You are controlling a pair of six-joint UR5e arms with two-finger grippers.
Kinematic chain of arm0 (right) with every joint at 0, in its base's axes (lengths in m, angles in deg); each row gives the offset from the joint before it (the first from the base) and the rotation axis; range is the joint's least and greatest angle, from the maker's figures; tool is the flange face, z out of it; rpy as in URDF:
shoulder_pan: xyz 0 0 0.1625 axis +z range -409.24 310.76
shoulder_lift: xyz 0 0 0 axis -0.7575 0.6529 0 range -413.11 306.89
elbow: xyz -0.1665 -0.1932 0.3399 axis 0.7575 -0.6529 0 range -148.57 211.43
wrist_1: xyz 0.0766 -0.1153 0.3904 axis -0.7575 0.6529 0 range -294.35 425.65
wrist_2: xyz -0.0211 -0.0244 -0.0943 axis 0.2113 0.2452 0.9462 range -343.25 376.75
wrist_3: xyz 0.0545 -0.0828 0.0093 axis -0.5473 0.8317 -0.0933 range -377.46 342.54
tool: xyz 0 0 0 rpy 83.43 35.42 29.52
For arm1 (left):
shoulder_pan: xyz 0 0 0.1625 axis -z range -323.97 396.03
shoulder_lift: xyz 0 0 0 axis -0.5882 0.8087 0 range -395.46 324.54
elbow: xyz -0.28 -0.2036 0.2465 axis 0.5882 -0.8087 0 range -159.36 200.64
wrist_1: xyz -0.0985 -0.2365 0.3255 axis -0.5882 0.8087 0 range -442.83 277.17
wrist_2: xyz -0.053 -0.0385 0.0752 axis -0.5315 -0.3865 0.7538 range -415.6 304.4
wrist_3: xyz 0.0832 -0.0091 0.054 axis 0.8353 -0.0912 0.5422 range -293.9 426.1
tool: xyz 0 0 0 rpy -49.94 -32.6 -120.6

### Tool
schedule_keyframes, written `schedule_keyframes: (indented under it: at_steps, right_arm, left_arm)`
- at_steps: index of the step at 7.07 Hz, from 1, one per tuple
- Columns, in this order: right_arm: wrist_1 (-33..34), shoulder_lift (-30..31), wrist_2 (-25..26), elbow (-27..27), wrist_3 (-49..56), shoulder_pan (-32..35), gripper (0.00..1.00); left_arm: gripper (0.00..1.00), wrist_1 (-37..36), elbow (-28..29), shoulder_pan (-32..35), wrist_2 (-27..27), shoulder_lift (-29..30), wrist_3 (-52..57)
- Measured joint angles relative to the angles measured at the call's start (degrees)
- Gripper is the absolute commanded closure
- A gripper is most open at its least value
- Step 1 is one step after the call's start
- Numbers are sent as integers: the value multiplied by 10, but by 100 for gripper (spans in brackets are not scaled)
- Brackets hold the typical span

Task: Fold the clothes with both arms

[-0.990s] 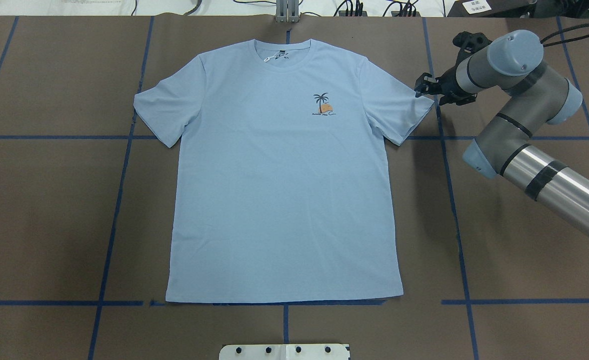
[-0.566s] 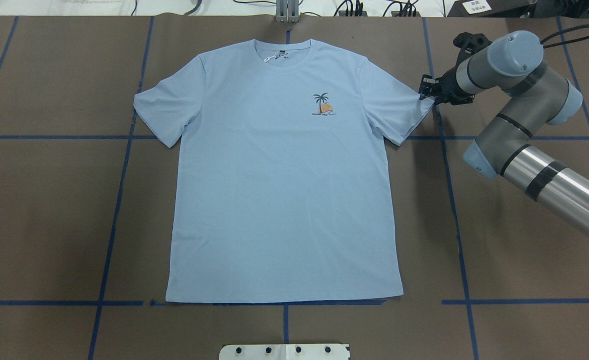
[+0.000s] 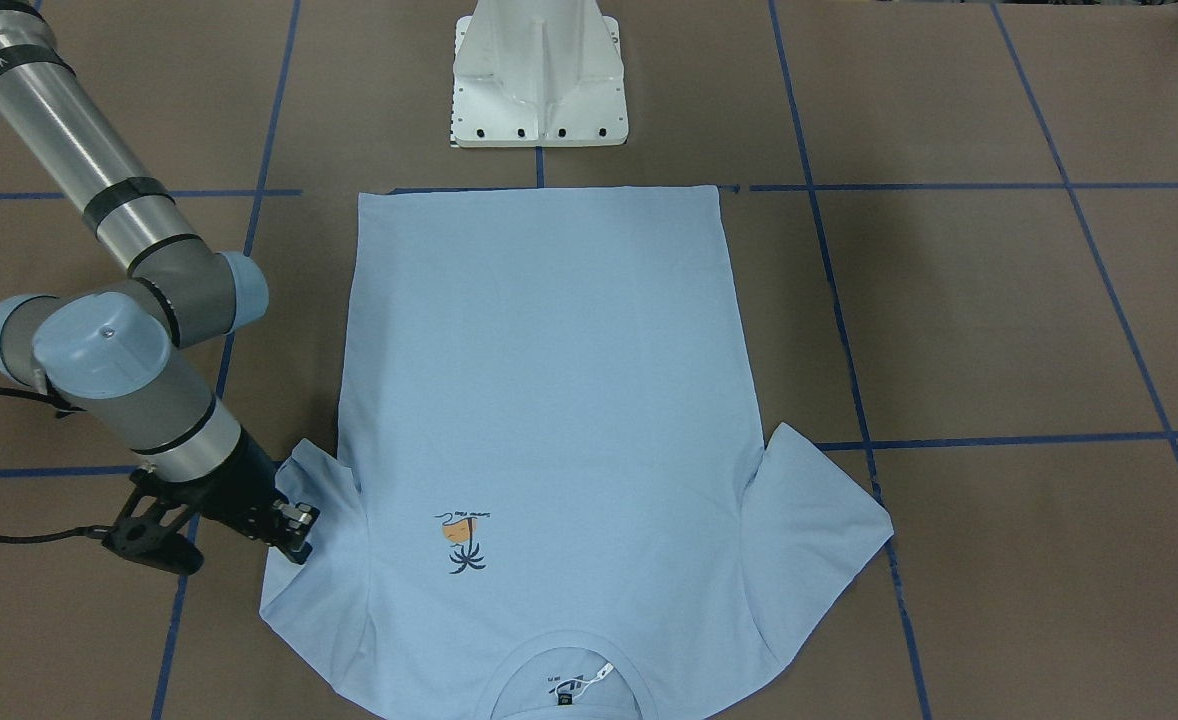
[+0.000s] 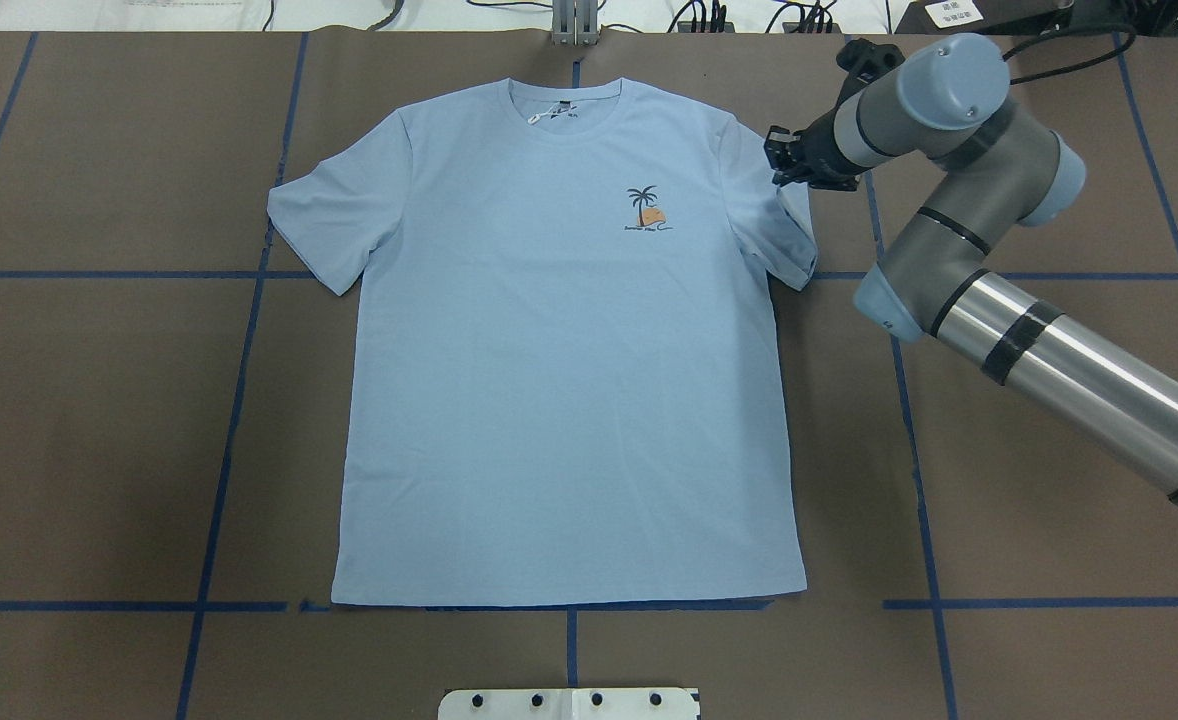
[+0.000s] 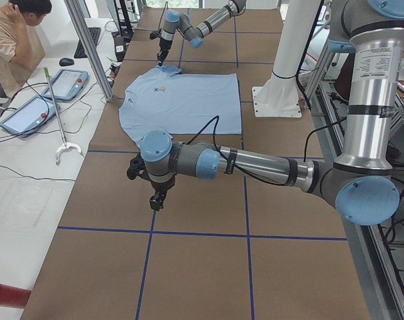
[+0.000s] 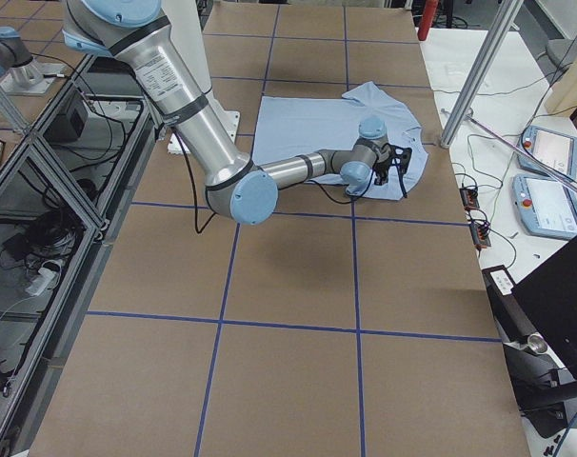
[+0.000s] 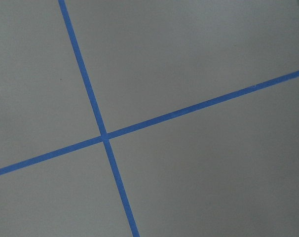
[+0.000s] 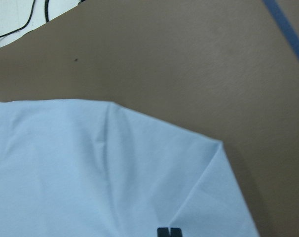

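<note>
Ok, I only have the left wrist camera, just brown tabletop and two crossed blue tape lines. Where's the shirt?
Observer: The T-shirt lies flat, print up, off to one side of the left gripper, which hangs over bare table.
Operator: What's the right arm doing?
Observer: The right gripper is shut on the T-shirt's sleeve on its side, with that sleeve's tip doubled inward.
Operator: And the other sleeve?
Observer: The other sleeve lies spread flat, with nothing touching it.
</note>
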State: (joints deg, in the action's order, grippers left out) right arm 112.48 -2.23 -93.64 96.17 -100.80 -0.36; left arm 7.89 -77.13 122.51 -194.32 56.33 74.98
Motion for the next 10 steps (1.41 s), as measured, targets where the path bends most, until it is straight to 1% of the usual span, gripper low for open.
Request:
schedule_keyframes:
  at_steps: [2, 3, 4, 5, 6, 7, 8, 9, 10]
  right_arm:
    - [46, -56, 57, -2, -53, -37, 100]
    - [56, -70, 69, -5, -60, -43, 78]
    - [59, -85, 77, -15, -62, -48, 1]
    - [60, -101, 91, -28, -63, -56, 0]
    - [61, -113, 113, -36, -63, -69, 0]
    - [61, -118, 126, -34, -65, -78, 0]
    - [62, -119, 132, -22, -72, -82, 0]
    - [63, -113, 134, 2, -82, -83, 0]
    - [64, -98, 134, 33, -87, -83, 0]
  left_arm:
    - [0, -1, -3, 0, -7, 1, -1]
    - [0, 0, -4, 0, -9, 1, -1]
    - [0, 3, -5, 0, -13, 3, 0]
    - [0, 18, -4, -3, -27, 7, -3]
    - [0, 57, 1, -15, -49, 13, -33]
    - [0, 115, 8, -44, -61, 26, -117]
    - [0, 179, 22, -82, -65, 48, -229]
    - [0, 245, 50, -122, -65, 83, -343]
    - [0, 296, 83, -152, -64, 117, -422]
